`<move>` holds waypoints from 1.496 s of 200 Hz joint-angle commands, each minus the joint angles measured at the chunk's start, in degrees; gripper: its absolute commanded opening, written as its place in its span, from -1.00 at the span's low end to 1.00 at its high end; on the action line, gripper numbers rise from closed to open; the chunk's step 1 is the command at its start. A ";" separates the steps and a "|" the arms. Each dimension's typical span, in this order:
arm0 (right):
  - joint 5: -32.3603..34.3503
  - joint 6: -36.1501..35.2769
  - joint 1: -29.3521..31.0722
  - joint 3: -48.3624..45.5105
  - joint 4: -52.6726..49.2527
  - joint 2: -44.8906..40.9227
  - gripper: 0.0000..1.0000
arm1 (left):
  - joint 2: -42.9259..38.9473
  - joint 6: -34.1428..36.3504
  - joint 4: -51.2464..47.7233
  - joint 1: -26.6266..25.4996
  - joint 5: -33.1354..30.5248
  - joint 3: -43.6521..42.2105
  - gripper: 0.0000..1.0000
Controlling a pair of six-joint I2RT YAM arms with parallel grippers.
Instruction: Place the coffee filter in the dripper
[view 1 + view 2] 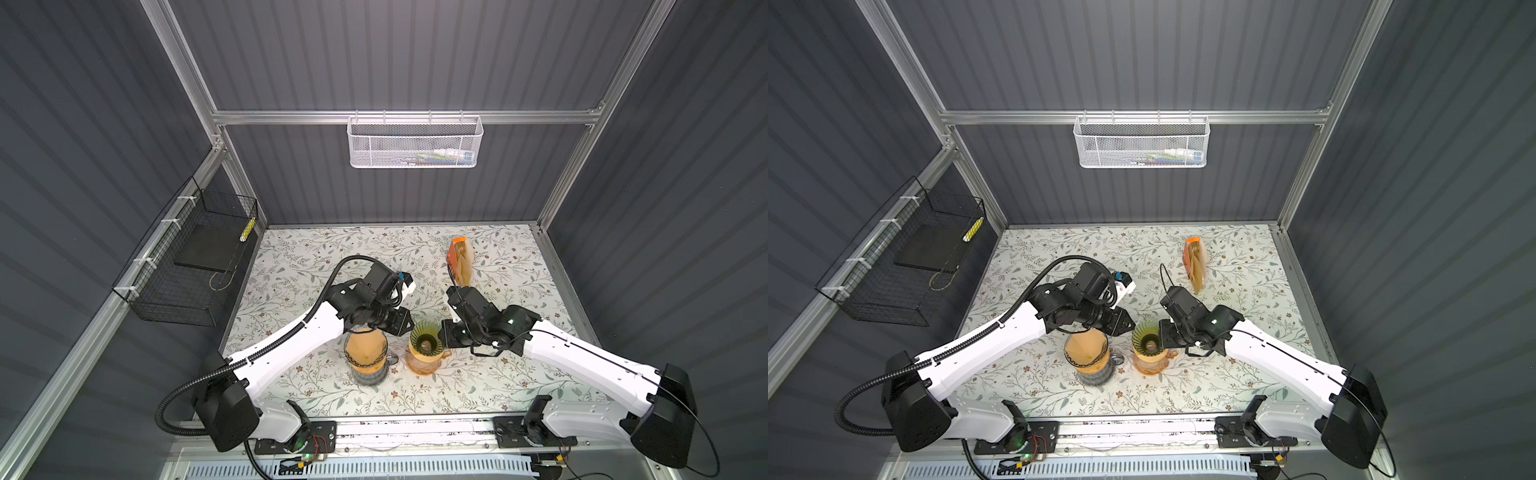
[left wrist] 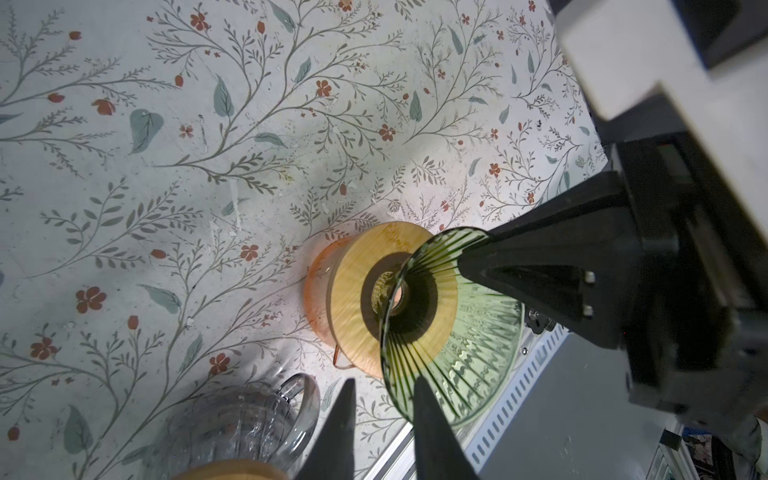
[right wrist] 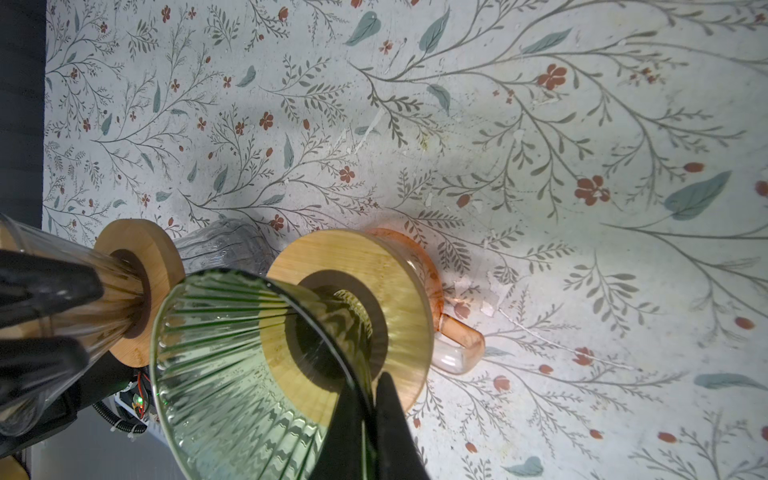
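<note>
A brown coffee filter (image 1: 365,352) (image 1: 1086,348) lies inside a clear glass dripper (image 3: 62,299) that stands on a clear glass jug (image 2: 232,424), left of centre. Next to it on the right, an empty green ribbed dripper (image 1: 424,337) (image 2: 457,374) with a wooden collar rests on an orange mug (image 3: 457,340). My left gripper (image 1: 397,328) (image 2: 384,382) hovers between the two drippers, jaws a little open with the green dripper's rim and the table showing between them. My right gripper (image 1: 444,332) (image 3: 370,386) is shut on the green dripper's rim, one finger inside and one outside.
An orange holder with a stack of brown filters (image 1: 459,259) (image 1: 1196,266) stands at the back right of the floral table (image 1: 519,374). A black wire basket (image 1: 187,266) hangs on the left wall and a white mesh basket (image 1: 413,141) on the back rail.
</note>
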 commanded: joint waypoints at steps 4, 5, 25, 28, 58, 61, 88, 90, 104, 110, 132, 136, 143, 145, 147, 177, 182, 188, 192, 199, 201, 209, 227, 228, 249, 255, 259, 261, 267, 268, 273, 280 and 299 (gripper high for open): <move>2.45 -1.25 -0.36 -2.69 -7.57 1.88 -1.00 | 1.15 0.99 -1.84 -0.17 0.54 0.91 -0.52; 2.49 -1.25 -0.37 -2.69 -7.56 1.88 -1.00 | 1.22 0.99 -1.81 -0.13 0.62 0.90 -0.52; 2.70 -1.21 -0.38 -2.69 -7.59 1.87 -1.00 | 2.56 1.21 -1.61 -0.10 1.80 0.83 -0.56; 2.71 -1.17 -0.38 -2.69 -7.61 1.85 -1.00 | 2.76 1.28 -1.62 -0.16 1.91 0.88 -0.56; 2.88 -1.08 -0.38 -2.60 -7.84 2.04 -1.00 | 3.54 1.48 -1.10 -0.16 3.80 1.04 -0.61; 2.90 -1.07 -0.38 -2.60 -7.80 2.05 -1.00 | 3.63 1.51 -1.09 -0.17 3.85 1.04 -0.61; 3.05 -1.16 -0.46 -2.60 -7.75 2.31 -1.00 | 3.92 1.69 -1.29 -0.16 4.23 0.79 -0.70; 3.12 -1.16 -0.46 -2.54 -7.78 2.38 -1.00 | 3.97 1.69 -1.27 -0.13 4.29 0.66 -0.71; 3.30 -1.25 -0.46 -2.43 -7.98 2.56 -1.00 | 4.24 1.73 -1.48 -0.11 4.53 0.54 -0.84; 3.48 -1.25 -0.46 -2.38 -7.98 2.66 -1.00 | 4.40 1.93 -1.60 -0.19 4.73 0.44 -0.88; 3.58 -1.25 -0.46 -2.25 -8.01 3.14 -1.00 | 5.28 2.34 -2.20 -0.35 5.22 0.29 -0.98; 3.58 -1.25 -0.49 -2.33 -8.06 3.25 -1.00 | 5.40 2.33 -2.23 -0.27 5.20 0.20 -0.98; 3.77 -1.25 -0.55 -2.34 -8.14 3.43 -1.00 | 5.64 2.47 -2.38 -0.43 5.03 0.18 -1.00; 3.76 -1.25 -0.55 -2.34 -8.20 3.45 -1.00 | 5.67 2.48 -2.46 -0.43 4.98 0.05 -1.00; 3.82 -1.25 -0.55 -2.38 -8.22 3.50 -1.00 | 5.68 2.44 -2.48 -0.48 4.94 0.02 -1.00; 3.81 -1.08 -0.55 -2.51 -8.28 3.54 -1.00 | 6.14 2.75 -3.28 -0.57 4.42 0.15 -1.00; 3.76 -1.07 -0.55 -2.49 -8.21 3.46 -1.00 | 6.05 2.75 -3.28 -0.61 4.31 0.18 -0.96; 3.91 -1.07 -0.55 -2.43 -8.34 3.45 -1.00 | 5.89 2.68 -3.20 -0.53 4.32 0.26 -0.92; 4.00 -1.07 -0.55 -2.35 -8.39 3.37 -1.00 | 5.79 2.64 -3.11 -0.57 4.47 0.23 -0.90; 4.11 -1.07 -0.55 -2.27 -8.35 3.37 -1.00 | 5.69 2.62 -3.12 -0.66 4.58 0.43 -0.83; 4.15 -1.07 -0.55 -2.26 -8.39 3.41 -1.00 | 5.69 2.58 -3.11 -0.65 4.62 0.44 -0.81; 4.13 -1.07 -0.55 -2.16 -8.49 3.45 -1.00 | 5.60 2.64 -3.15 -0.69 4.82 0.60 -0.76; 4.17 -1.15 -0.55 -2.16 -8.50 3.53 -1.00 | 5.60 2.70 -3.41 -0.68 5.13 0.66 -0.72; 4.18 -1.16 -0.55 -2.16 -8.51 3.54 -1.00 | 5.60 2.73 -3.44 -0.69 5.16 0.64 -0.72; 4.21 -1.07 -0.63 -2.42 -8.23 3.73 -1.00 | 5.77 2.73 -3.46 -0.76 5.36 0.44 -0.72; 4.22 -0.99 -0.57 -2.43 -8.21 3.89 -1.00 | 5.86 2.75 -3.54 -0.72 5.37 0.33 -0.74; 4.24 -1.01 -0.63 -2.49 -8.25 3.97 -1.00 | 5.99 2.79 -3.61 -0.84 5.45 0.34 -0.75; 4.32 -0.99 -0.64 -2.51 -8.19 3.98 -1.00 | 6.03 2.82 -3.63 -0.82 5.50 0.27 -0.76; 4.36 -0.99 -0.59 -2.59 -8.08 4.05 -1.00 | 6.12 2.83 -3.63 -0.82 5.55 0.25 -0.80; 4.37 -0.99 -0.62 -2.60 -8.08 4.06 -1.00 | 6.17 2.79 -3.63 -0.85 5.55 0.22 -0.80; 4.47 -0.99 -0.64 -2.68 -8.08 4.11 -1.00 | 6.28 2.79 -3.67 -0.84 5.55 0.25 -0.84; 4.63 -1.03 -0.64 -2.69 -8.20 4.22 -1.00 | 6.39 2.83 -3.71 -0.91 5.55 0.12 -0.89; 5.12 -1.12 -0.64 -2.82 -8.39 4.57 -1.00 | 6.91 2.99 -3.72 -1.03 5.46 0.14 -0.98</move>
